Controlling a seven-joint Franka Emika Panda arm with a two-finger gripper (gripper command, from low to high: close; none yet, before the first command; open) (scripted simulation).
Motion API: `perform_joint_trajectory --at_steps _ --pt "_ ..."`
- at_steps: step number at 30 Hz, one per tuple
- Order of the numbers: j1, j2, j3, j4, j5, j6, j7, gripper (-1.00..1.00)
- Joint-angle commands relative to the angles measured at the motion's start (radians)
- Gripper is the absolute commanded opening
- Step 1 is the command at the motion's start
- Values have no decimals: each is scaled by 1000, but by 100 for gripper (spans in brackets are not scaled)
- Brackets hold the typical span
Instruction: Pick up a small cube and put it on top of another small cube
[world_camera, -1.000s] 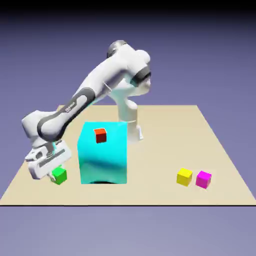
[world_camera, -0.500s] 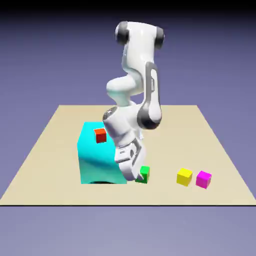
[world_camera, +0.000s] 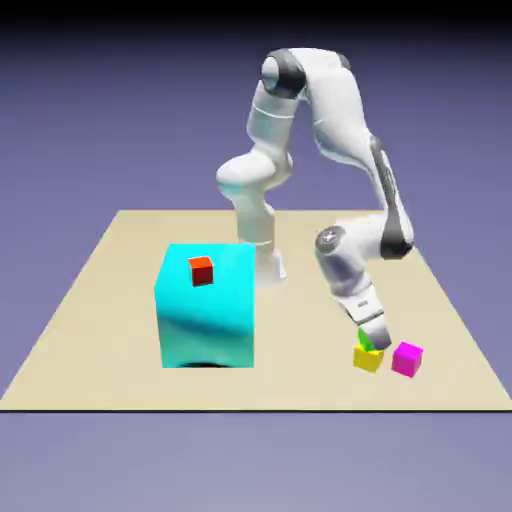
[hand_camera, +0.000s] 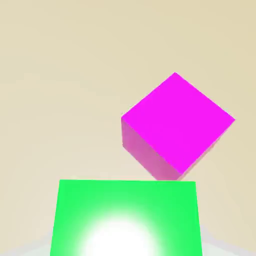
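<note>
The small green cube (world_camera: 366, 344) shows as a sliver on top of the yellow cube (world_camera: 367, 360), near the table's front at the exterior view's right. My gripper (world_camera: 369, 338) points down right over it, fingers at the green cube. In the hand view the green cube (hand_camera: 125, 220) fills the bottom middle and hides both fingertips, so the jaws' state is unclear. The yellow cube is hidden beneath it in that view.
A magenta cube (world_camera: 406, 358) (hand_camera: 176, 125) stands just beside the yellow one, toward the exterior view's right. A big cyan block (world_camera: 205, 310) with a small red cube (world_camera: 201, 271) on top stands left of centre on the tan table (world_camera: 90, 340).
The arm has swung from the cyan block's left side across to the exterior view's right, carrying the green cube from the table onto the yellow cube.
</note>
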Motion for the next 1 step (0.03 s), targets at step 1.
perform_joint_trajectory --at_steps 1 --pt "4 -34 -16 -12 -44 -10 32 100"
